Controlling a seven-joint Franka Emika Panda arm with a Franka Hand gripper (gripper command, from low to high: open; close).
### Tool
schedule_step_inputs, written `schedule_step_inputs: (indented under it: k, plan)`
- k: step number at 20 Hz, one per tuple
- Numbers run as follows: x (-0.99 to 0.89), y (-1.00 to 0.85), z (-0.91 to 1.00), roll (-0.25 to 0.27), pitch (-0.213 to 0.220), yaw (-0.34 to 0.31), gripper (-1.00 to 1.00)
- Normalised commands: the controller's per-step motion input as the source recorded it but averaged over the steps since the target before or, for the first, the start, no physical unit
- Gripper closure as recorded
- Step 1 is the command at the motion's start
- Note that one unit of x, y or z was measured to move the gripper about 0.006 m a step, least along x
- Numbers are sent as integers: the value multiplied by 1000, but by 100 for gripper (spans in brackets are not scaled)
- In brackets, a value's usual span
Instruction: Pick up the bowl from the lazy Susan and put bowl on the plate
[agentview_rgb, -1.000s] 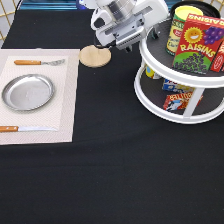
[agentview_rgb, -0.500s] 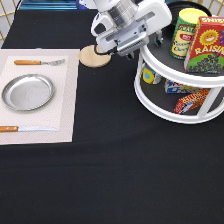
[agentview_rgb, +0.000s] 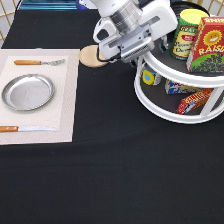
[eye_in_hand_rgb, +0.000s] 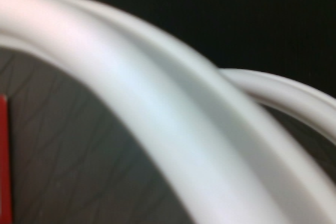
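The gripper (agentview_rgb: 142, 47) hangs at the exterior view's top centre, its hand over the left rim of the lazy Susan's (agentview_rgb: 165, 112) top tier. The hand covers that part of the tier, and the black bowl shows only in part. The wrist view shows the lazy Susan's white rims (eye_in_hand_rgb: 150, 110) and dark grey tray from very close. The silver plate (agentview_rgb: 27, 92) lies empty on a pale placemat (agentview_rgb: 65, 100) at the exterior view's left, far from the gripper.
A fork (agentview_rgb: 37, 62) and a knife (agentview_rgb: 25, 128) flank the plate on the placemat. A wooden coaster (agentview_rgb: 90, 56) lies just left of the hand. A can (agentview_rgb: 187, 32) and a raisin box (agentview_rgb: 207, 45) stand on the top tier, with small boxes (agentview_rgb: 192, 100) below.
The hand has moved down and a little right, closer onto the lazy Susan's left rim. The items on the turntable have shifted slightly. The plate has not moved.
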Motion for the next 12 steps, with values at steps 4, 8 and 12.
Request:
schedule_step_inputs:
  k: [4,8,12]
  plan:
    - [-146,-249,709,14,51,24,-100]
    - [-446,-51,942,-22,39,11,-100]
    - [-799,89,299,-47,44,45,-100]
